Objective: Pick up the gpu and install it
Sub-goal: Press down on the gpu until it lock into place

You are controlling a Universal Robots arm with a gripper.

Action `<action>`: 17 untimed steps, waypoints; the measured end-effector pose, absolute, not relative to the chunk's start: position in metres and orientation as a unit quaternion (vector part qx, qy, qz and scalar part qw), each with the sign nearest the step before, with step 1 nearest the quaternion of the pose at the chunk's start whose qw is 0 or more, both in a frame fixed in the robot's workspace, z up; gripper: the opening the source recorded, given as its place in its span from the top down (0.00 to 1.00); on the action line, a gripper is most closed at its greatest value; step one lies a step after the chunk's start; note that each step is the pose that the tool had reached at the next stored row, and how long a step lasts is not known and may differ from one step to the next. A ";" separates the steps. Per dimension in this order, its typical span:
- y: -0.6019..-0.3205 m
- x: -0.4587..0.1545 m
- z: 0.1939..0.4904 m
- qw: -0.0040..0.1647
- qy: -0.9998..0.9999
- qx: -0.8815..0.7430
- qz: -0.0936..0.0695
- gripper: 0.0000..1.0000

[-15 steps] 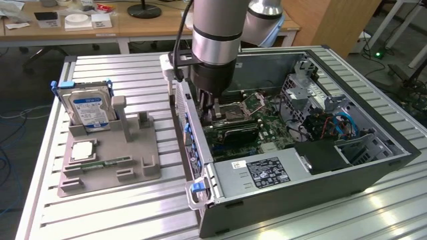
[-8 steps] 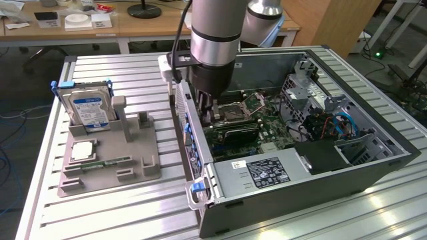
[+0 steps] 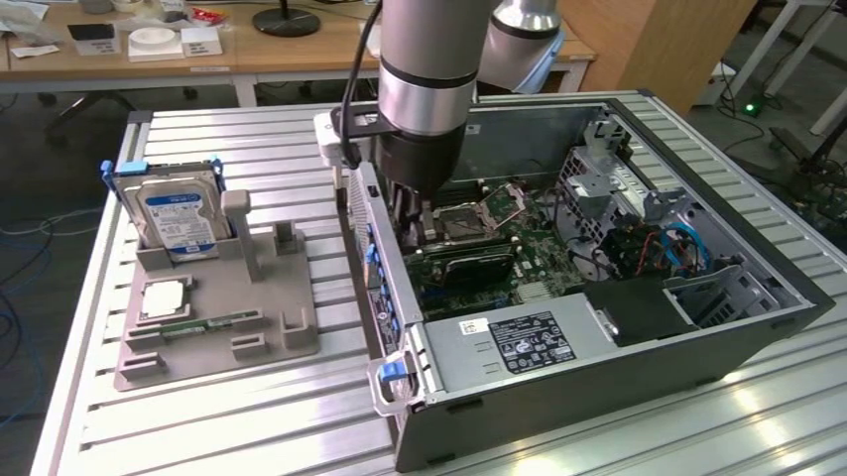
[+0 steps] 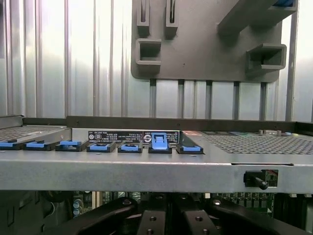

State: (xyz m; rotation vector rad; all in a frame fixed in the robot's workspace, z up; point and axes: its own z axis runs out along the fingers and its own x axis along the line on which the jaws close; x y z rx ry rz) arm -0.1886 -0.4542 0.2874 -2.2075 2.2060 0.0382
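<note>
Exterior view: scene is seen from above at an angle, at moderate range, taking in the slatted table (image 3: 238,416), the open computer case (image 3: 596,258) and the grey fixture tray (image 3: 218,317). Wrist view: taken close above the case's rear wall (image 4: 146,166), looking across it toward the tray (image 4: 205,49). Shared by both: rear wall, blue slot clips (image 4: 159,142), tray, table slats.

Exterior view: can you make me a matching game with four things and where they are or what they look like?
1 hard drive
2 power supply
3 grey holder
4 robot arm

A reaches down into the open computer case
B lies flat on the metal table
C wears a black label
D stands upright in a slot

Pairs: 1-D, 2-C, 3-B, 4-A
</note>
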 end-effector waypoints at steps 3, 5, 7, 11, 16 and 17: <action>-0.454 -0.188 0.287 0.006 0.707 -0.707 0.016 0.89; -0.454 -0.187 0.290 0.003 0.707 -0.707 0.019 0.89; -0.454 -0.187 0.294 0.001 0.707 -0.707 0.021 0.89; -0.454 -0.186 0.301 -0.004 0.707 -0.707 0.026 0.89; -0.454 -0.185 0.302 -0.008 0.707 -0.707 0.031 0.89; -0.454 -0.185 0.302 -0.010 0.707 -0.707 0.032 0.89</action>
